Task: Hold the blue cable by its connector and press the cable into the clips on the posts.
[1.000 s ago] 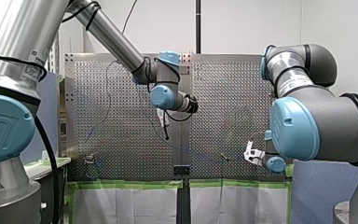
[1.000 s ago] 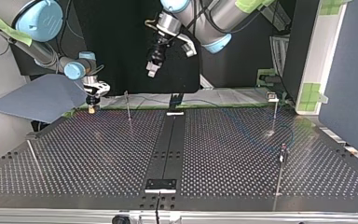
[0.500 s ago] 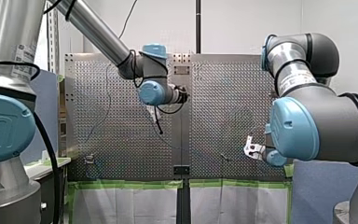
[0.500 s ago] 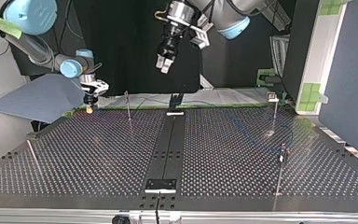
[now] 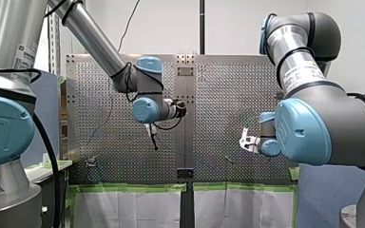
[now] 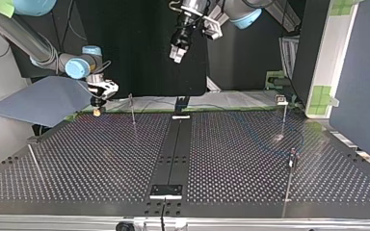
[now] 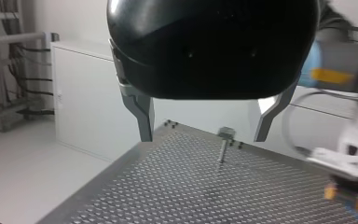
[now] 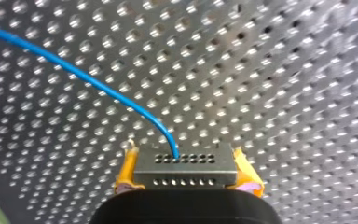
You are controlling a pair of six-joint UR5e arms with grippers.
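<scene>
In the right wrist view my right gripper (image 8: 185,169) is shut on a grey connector (image 8: 185,176), gripped by its ends between the yellow pads (image 8: 127,171). The blue cable (image 8: 98,88) leaves the connector and runs away over the perforated table (image 8: 284,70). In the top view this gripper (image 6: 97,109) hangs just above the table's far left edge, near a thin post (image 6: 132,109). My left gripper (image 6: 176,52) is high above the table's far middle. Its metal fingers (image 7: 142,116) stand open with nothing between them. My left gripper (image 7: 203,135) looks down on a post (image 7: 222,145).
More posts stand at the top view's right (image 6: 284,111) and nearer the front right (image 6: 292,161), and a thin rod (image 6: 33,161) leans at the left. A black strip (image 6: 173,149) runs down the table's middle. A dark panel stands behind the far edge.
My left gripper has risen and moved toward the top view's right, staying open. My right gripper, still holding the connector, has shifted slightly toward the top view's right.
</scene>
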